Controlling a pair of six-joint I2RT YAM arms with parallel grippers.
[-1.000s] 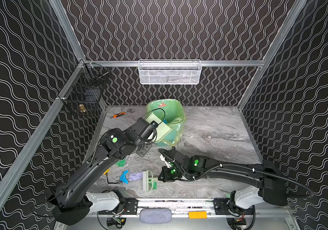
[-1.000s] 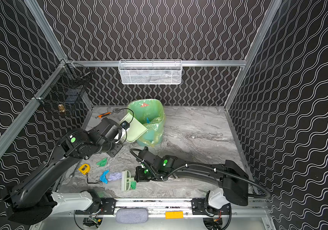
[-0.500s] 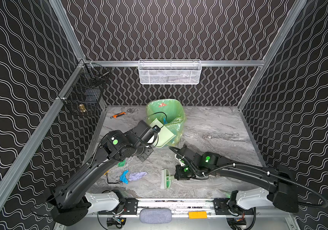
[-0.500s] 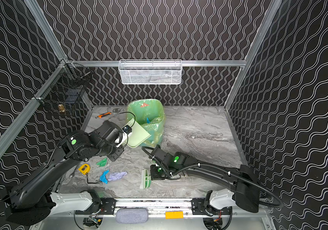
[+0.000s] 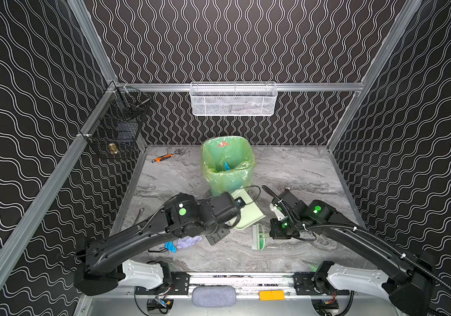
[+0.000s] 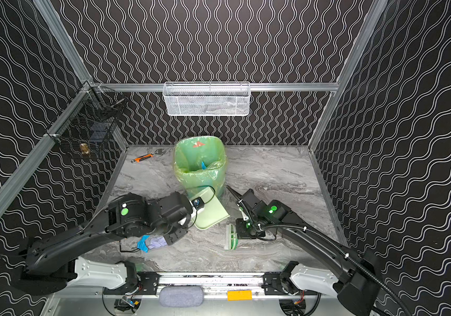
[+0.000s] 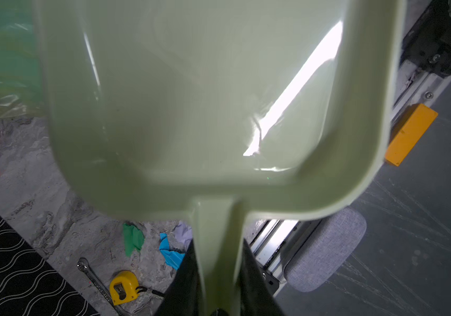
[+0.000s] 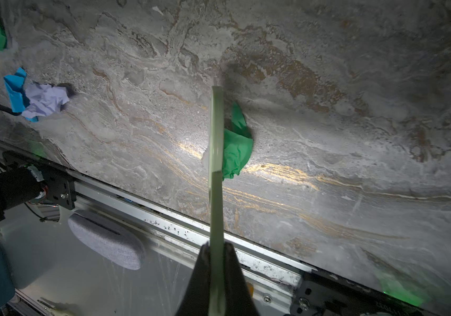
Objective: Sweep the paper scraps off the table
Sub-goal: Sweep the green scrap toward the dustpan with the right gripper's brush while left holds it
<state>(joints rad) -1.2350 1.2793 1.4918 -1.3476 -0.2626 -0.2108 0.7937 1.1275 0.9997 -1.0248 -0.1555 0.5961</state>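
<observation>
My left gripper point(image 7: 217, 246) is shut on the handle of a pale green dustpan point(image 5: 247, 212), held just in front of the bin. My right gripper point(image 8: 216, 246) is shut on the handle of a pale green brush point(image 5: 258, 236), whose head rests on the table point(image 5: 287, 169). Of the paper scraps, a green one point(image 8: 236, 147) lies against the brush head. A blue scrap point(image 5: 170, 246) and a lilac one point(image 5: 188, 242) lie together beside the left arm. Another green scrap point(image 7: 132, 238) sits further left, hidden by the arm in both top views.
A bin lined with a green bag point(image 5: 228, 164) stands mid-table with a blue scrap inside. An orange-handled wrench point(image 5: 164, 158) lies at the back left. A yellow tape measure point(image 7: 123, 286) and a spanner point(image 5: 139, 213) lie near the left edge. Wire baskets point(image 5: 233, 99) hang on the walls.
The right arm has drawn the brush to the right, away from the blue and lilac scraps. The left arm has brought the dustpan forward and lower, towards the brush.
</observation>
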